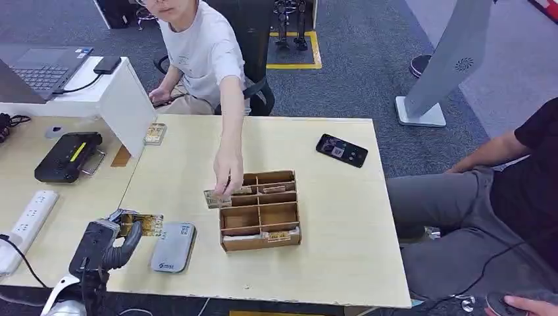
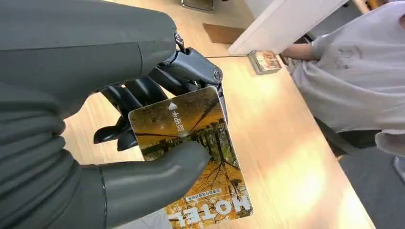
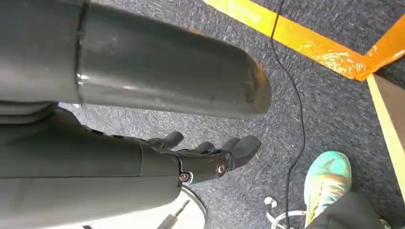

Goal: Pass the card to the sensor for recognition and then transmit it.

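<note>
In the head view the left hand (image 1: 122,238) pinches the card (image 1: 146,224) at the bench's (image 1: 329,263) near-left corner, the grey sensor (image 1: 172,247) just beside it at four o'clock. The left wrist view shows thumb and fingers (image 2: 143,93) clamped on the card's short end, its long axis pointing away from the palm. In the right wrist view the right hand (image 3: 205,155) hangs over the floor, fingers loosely apart, holding nothing, so the left is the nearer one.

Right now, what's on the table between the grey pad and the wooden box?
Nothing. In the head view, only bare table shows between the pad and the box. The robot hand holds its card on the pad's other side.
</note>
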You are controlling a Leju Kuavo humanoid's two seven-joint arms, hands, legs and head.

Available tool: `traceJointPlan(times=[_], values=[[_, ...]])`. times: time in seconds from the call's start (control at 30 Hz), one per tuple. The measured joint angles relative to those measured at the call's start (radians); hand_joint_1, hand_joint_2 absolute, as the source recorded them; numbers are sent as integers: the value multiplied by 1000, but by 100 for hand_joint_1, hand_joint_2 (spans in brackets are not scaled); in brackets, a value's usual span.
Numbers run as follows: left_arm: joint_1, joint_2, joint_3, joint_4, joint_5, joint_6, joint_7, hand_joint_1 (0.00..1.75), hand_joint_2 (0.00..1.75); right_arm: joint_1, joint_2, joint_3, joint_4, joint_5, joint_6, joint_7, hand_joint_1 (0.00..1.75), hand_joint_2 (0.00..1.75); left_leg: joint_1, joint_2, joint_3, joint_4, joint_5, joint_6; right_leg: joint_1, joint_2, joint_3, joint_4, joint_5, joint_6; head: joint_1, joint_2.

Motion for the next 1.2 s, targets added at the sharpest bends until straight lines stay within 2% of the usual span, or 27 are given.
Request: traceJointPlan(times=[0.57,0.77,1.2], values=[[-2,-8,-20,10,11,27,19,175,175,0,0,0,-3,-6,-4,3,0,0,0,0,0,0,0,0,0,0,0,0,0,0,0,0],[-4,-8,-20,53,-23,82,31,175,175,0,0,0,-1,2,-8,12,0,0,0,0,0,0,0,0,0,0,0,0,0,0,0,0],[-4,-19,-19,144,-98,113,50,175,175,-21,0,6,41,6,-49,8,0,0,0,0,0,0,0,0,0,0,0,0,0,0,0,0]])
